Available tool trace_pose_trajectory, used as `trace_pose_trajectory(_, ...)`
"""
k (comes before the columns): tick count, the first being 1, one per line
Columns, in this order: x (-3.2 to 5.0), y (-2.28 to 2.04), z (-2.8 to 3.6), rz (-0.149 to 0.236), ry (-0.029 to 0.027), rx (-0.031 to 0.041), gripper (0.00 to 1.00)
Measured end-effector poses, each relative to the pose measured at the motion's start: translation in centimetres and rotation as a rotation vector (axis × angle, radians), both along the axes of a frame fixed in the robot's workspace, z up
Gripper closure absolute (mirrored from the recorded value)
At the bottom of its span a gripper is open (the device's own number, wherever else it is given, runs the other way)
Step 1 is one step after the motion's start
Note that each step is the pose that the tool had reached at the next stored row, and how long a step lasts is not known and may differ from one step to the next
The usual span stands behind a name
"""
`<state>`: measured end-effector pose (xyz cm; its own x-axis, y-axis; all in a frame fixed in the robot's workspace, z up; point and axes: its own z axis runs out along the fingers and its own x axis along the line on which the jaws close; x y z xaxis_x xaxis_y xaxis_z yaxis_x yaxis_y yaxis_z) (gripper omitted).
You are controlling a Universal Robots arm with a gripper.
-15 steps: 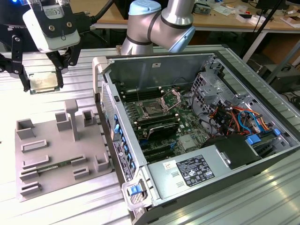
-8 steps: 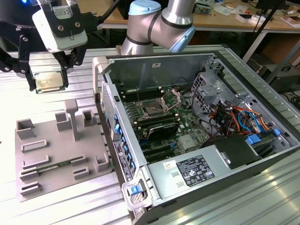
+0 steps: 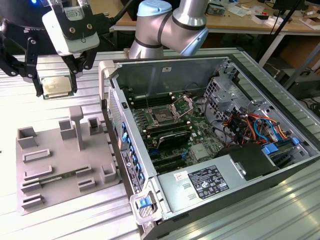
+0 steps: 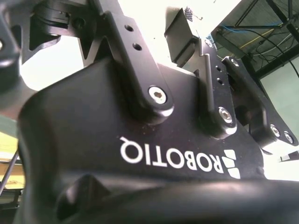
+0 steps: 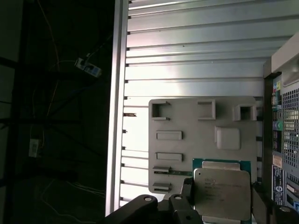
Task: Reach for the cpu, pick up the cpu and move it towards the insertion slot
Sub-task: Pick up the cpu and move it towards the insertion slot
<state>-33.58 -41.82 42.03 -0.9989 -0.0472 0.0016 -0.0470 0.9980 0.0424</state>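
My gripper (image 3: 56,90) hangs at the exterior view's upper left, above the far edge of the grey tray (image 3: 50,155). It is shut on the cpu (image 3: 55,85), a silvery square chip held level between the two black fingers (image 3: 74,80). In the first wrist view the cpu (image 5: 222,193) sits between the fingers (image 5: 187,190), with the tray (image 5: 201,121) below it. The insertion slot (image 3: 162,118), a dark square socket with its shiny bracket raised, lies inside the open computer case, well towards the exterior view's right of the cpu.
The open computer case (image 3: 240,65) has a raised near wall (image 3: 117,115) between tray and socket. A memory stick (image 3: 55,177) lies in the tray. Black memory slots (image 3: 170,137), a grey heatsink (image 3: 200,152) and cable bundles (image 3: 250,125) surround the socket. The slatted metal table (image 3: 260,220) carries everything.
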Motion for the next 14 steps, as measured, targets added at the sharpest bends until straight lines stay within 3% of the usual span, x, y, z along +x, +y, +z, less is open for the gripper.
trace_pose_trajectory(14,1.74,0.0,0.0,0.0,0.0003,0.0,0.45)
